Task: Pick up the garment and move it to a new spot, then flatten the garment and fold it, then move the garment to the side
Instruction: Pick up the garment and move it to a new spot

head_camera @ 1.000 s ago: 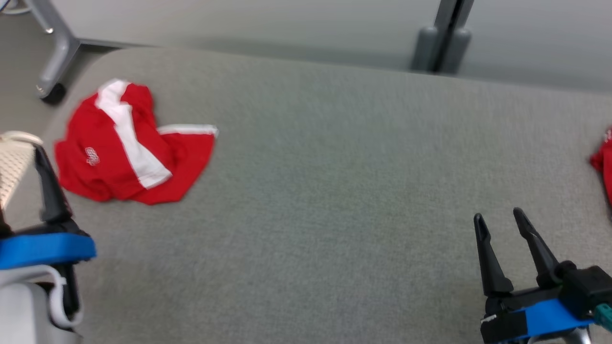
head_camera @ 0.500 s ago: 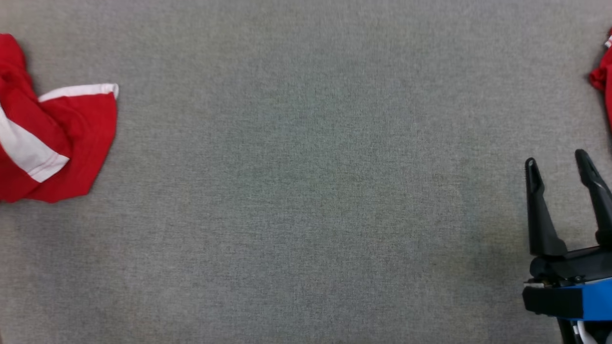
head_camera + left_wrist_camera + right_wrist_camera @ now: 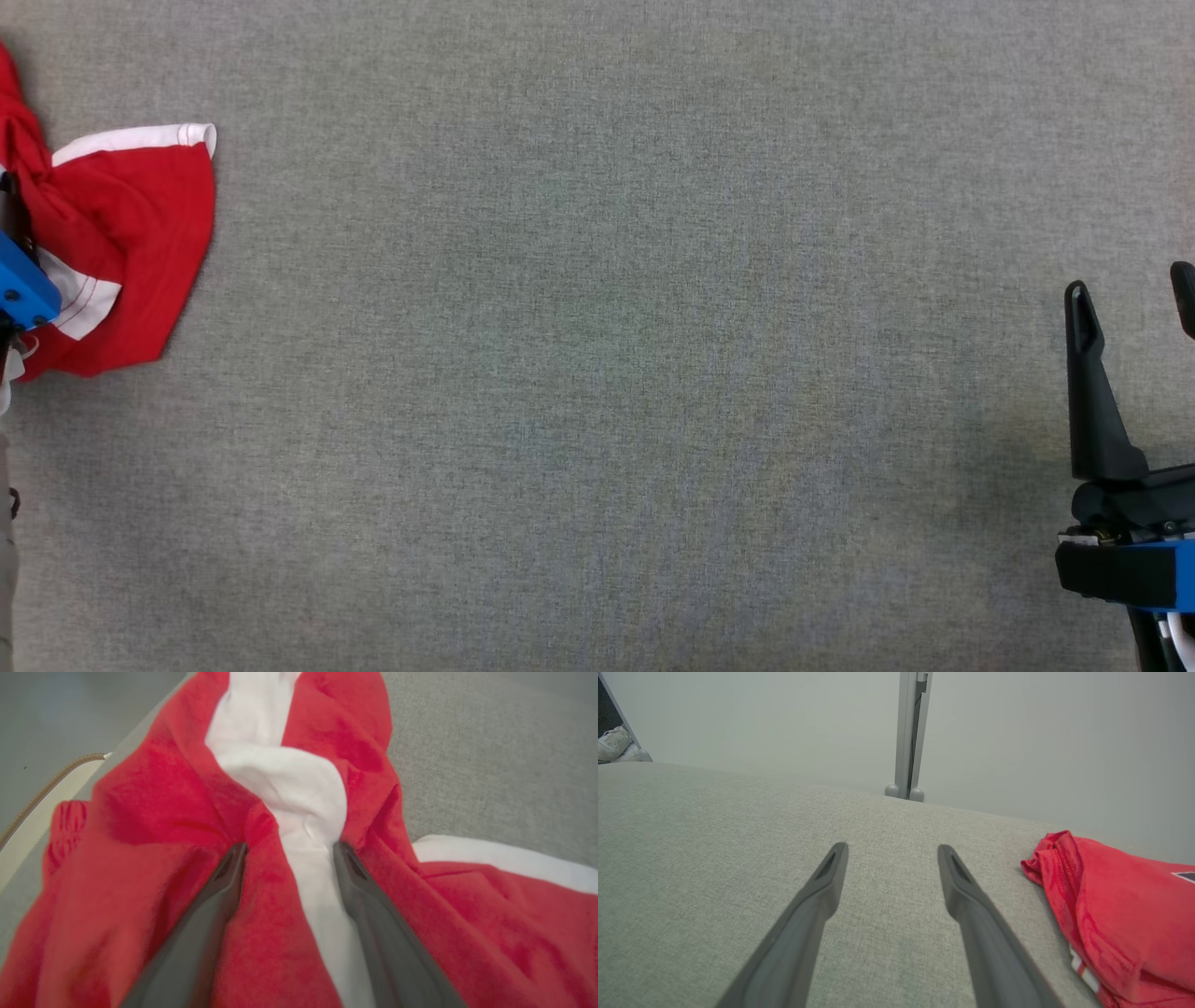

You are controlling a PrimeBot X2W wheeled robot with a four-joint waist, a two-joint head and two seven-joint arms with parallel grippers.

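Garment (image 3: 131, 233): red w/ white stripe, a crumpled heap at L end of the grey padded table (image 3: 597, 373). Part of it runs past the head view's edge.

L gripper (image 3: 289, 849): right on it. Fingers apart, tips sunk into the cloth, one each side of the white stripe (image 3: 285, 779). A raised fold of red + white sits betw. them. Not clamped yet. Stripe's long axis runs away from the wrist, approx. parallel w/ the fingers, so a squeeze would bite across its width, not along it.

R gripper (image 3: 1130, 285): fingers apart, empty, low over table's R end. Well apart from garment, w/ the table's whole bare middle betw. them. Second red item (image 3: 1120, 896) lies near it at table's R end, not touching.

Judgement: L arm is nearer by far, so the pick is its job. Step = grasp, pre-lift. Next move calls for closing on the fold, then lifting. Table's bare middle looks the likely new spot. Risk: pinch takes the top layer only and the rest drags.
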